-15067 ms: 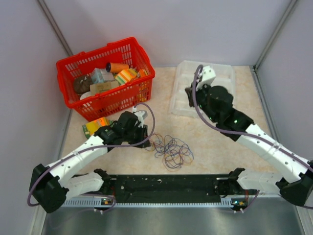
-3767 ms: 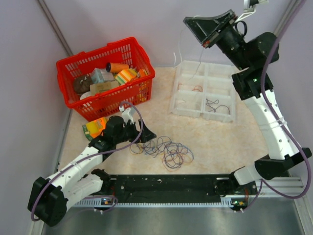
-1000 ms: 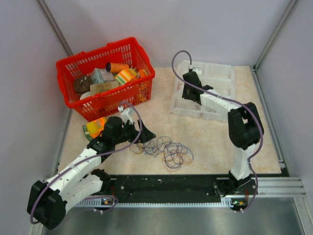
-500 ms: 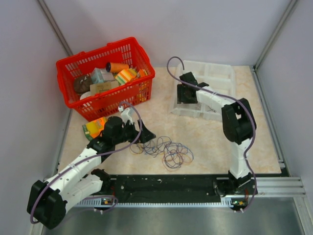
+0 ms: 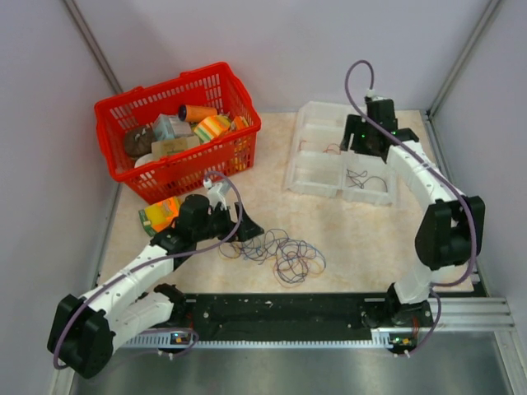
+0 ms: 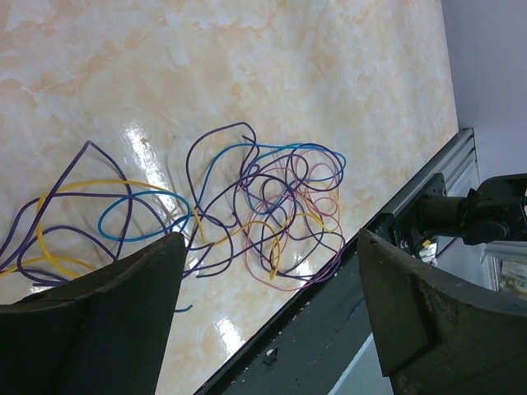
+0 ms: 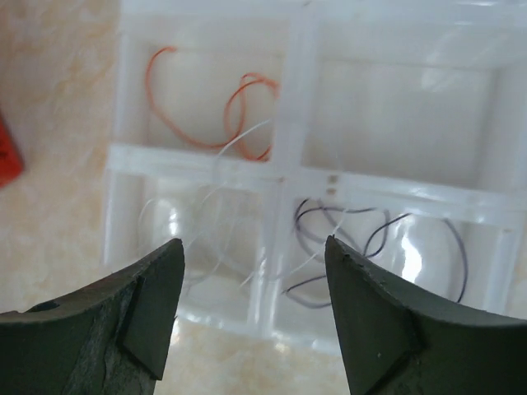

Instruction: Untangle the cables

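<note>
The cables [image 5: 280, 251] lie as a loose tangle of purple, blue, yellow and pink loops near the table's front edge. In the left wrist view the tangle [image 6: 272, 206] spreads just beyond my fingers. My left gripper [image 5: 247, 229] [image 6: 270, 239] sits low at its left end, open and empty. My right gripper [image 5: 360, 141] [image 7: 253, 243] hangs open and empty above the clear divided tray [image 5: 317, 177]. Separate compartments of the tray [image 7: 284, 177] hold an orange wire [image 7: 239, 90], a dark wire [image 7: 362, 226] and a thin white wire [image 7: 218, 206] that crosses a divider.
A red basket [image 5: 177, 169] full of packets stands at the back left. A yellow-green box [image 5: 160, 212] lies beside my left arm. The black rail [image 5: 280, 313] [image 6: 346, 329] runs along the near edge, close in front of the tangle. Walls close in on both sides.
My right gripper has opened and swung from the tray's left side up to its back right. The left arm and the tangle have not moved.
</note>
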You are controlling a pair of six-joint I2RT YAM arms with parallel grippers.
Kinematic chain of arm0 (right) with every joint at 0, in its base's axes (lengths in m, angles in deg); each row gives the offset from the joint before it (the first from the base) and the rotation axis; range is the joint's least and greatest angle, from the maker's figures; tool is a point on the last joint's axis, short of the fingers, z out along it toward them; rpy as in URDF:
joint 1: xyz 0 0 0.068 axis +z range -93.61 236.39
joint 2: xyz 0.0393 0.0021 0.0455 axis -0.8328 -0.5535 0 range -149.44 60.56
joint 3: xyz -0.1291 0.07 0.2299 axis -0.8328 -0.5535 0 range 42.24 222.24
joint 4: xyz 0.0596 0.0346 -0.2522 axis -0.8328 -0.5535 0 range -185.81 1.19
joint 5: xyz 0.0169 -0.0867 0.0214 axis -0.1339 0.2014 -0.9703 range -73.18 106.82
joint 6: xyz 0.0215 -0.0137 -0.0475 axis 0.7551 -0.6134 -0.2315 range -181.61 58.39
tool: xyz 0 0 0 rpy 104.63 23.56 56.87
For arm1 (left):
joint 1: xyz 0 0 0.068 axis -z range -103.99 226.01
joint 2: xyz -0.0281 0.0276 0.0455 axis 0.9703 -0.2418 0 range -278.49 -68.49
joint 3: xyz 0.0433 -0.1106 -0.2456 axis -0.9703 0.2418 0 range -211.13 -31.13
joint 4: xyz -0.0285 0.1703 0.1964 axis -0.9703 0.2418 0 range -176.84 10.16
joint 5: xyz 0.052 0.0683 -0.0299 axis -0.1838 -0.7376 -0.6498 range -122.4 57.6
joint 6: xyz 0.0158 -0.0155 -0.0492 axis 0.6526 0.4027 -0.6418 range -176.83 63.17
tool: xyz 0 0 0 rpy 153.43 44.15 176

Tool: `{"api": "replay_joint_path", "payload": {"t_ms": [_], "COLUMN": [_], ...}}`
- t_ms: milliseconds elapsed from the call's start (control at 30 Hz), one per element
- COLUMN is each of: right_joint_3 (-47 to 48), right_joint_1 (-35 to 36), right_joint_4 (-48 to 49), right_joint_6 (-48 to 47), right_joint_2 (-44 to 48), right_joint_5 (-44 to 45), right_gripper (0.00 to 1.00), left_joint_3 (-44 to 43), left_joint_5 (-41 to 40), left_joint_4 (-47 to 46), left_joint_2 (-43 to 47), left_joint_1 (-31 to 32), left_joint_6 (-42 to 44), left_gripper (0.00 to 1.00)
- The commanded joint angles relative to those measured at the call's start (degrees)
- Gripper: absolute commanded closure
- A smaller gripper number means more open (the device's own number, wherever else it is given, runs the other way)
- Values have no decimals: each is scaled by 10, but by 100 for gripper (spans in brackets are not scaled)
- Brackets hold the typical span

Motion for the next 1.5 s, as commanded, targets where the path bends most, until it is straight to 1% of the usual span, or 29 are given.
{"api": "replay_joint_path", "payload": {"t_ms": [0, 67, 100, 133, 200, 233, 300, 533, 600, 633, 800, 900, 1000, 1033, 1100, 1133, 1167, 1267, 1333, 1467], "right_joint_3": [60, 87, 100, 103, 106, 108, 103, 82, 82, 81, 66, 49, 32, 25, 4, -8, -14, -31, -34, -22], "right_joint_1": [-68, -82, -88, -97, -113, -119, -126, -127, -123, -120, -80, -41, 14, 32, 70, 89, 100, 111, 111, 112], "right_joint_4": [26, 36, 35, 37, 47, 47, 47, 56, 55, 55, 50, 50, 54, 54, 63, 68, 68, 69, 69, 69], "right_joint_6": [-60, -106, -123, -138, -139, -141, -144, -142, -137, -136, -133, -114, -93, -93, -89, -82, -78, -67, -70, -83], "right_joint_2": [-91, -134, -149, -160, -177, -185, -193, -172, -160, -152, -96, -62, -57, -61, -70, -76, -86, -109, -116, -104], "right_joint_5": [-42, -87, -113, -141, -205, -224, -225, -211, -202, -195, -131, -138, -133, -116, -53, 1, 34, 107, 140, 133], "right_gripper": [34, 37, 41, 41, 42, 43, 47, 80, 94, 100, 100, 100, 100, 100, 100, 100, 100, 100, 100, 100], "left_joint_3": [-16, -14, -13, -13, -13, -13, -12, -12, -10, -8, -3, -2, -3, -4, -6, -6, -4, -1, -2, -11], "left_joint_5": [20, 16, 14, 10, 6, 5, 4, 6, 6, 5, 5, 4, 4, 4, 7, 7, 5, 1, -3, -6], "left_joint_4": [-31, -26, -20, -15, -5, -2, 0, -5, -6, -7, -12, -12, -16, -16, -15, -13, -12, -4, 4, 21], "left_joint_2": [6, 19, 24, 28, 33, 34, 34, 30, 31, 32, 33, 34, 28, 27, 25, 26, 29, 37, 38, 6], "left_joint_1": [-1, -1, -2, -1, -1, -2, -1, -2, -2, -1, -2, -1, -2, -2, -1, -1, -2, -2, -2, -1], "left_joint_6": [6, 8, 11, 14, 19, 22, 25, 22, 19, 17, 8, 8, 8, 8, 6, 6, 6, 8, 12, 15], "left_gripper": [11, 9, 9, 8, 8, 8, 8, 9, 9, 9, 9, 9, 9, 9, 9, 9, 9, 9, 9, 10]}}
